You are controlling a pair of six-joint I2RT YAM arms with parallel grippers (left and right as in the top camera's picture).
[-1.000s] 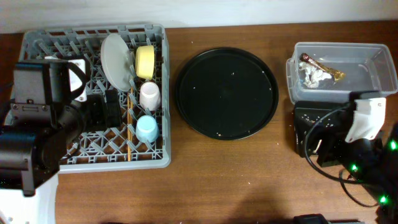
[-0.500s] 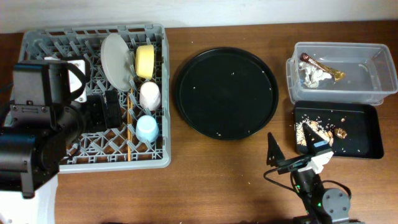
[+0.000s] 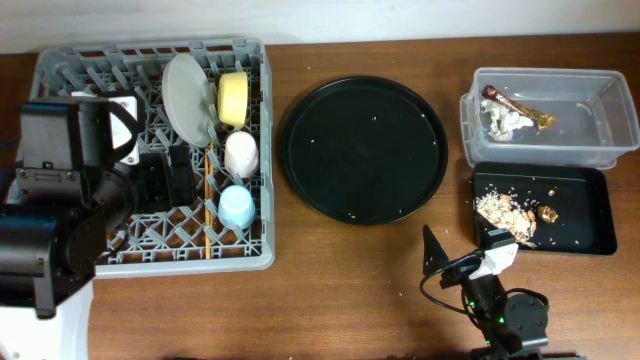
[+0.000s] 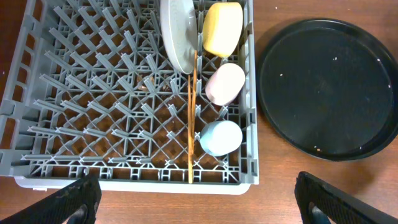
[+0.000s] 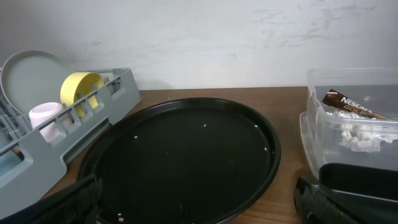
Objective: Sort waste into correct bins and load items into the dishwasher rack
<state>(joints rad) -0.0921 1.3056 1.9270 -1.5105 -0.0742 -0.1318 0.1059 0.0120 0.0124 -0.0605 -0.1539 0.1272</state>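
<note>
Brown wood-grain worktop (image 3: 330,300), pale plain wall (image 5: 186,37) behind; surface bare apart from a few stray specks.

Dishwasher rack (image 3: 90,60): far left of the worktop. Holds every dish, all in its right-hand columns. Pegs keep the pieces on edge or mouth-sideways, presumably for draining.

Round black tray (image 3: 362,150): centre, between rack and bins. Only a few pale crumbs on it. Judged: cleared, sorting essentially finished.

Clear tub (image 3: 600,110): far right, rear. Flat black tray (image 3: 580,215): just in front of it, edges touching or nearly so. Dry waste and food waste are kept apart this way.

Left gripper (image 4: 199,199): fingers spread fully, nothing between them, hanging high above the rack. Right gripper (image 5: 199,202): likewise spread wide and empty, low at the near edge of the worktop, facing the round tray.

Grey plate (image 3: 186,95): upright on edge at the rack's rear. Yellow bowl (image 3: 234,98): on edge just beside it. Pink cup (image 3: 240,152) and blue cup (image 3: 237,207): in line in front of the bowl. Chopsticks (image 3: 208,200): flat along the grid, beside the cups.

Tissue (image 3: 505,122) and foil wrapper (image 3: 515,103): in the tub's left end. Food scraps (image 3: 505,210): heaped at the left of the flat tray.
</note>
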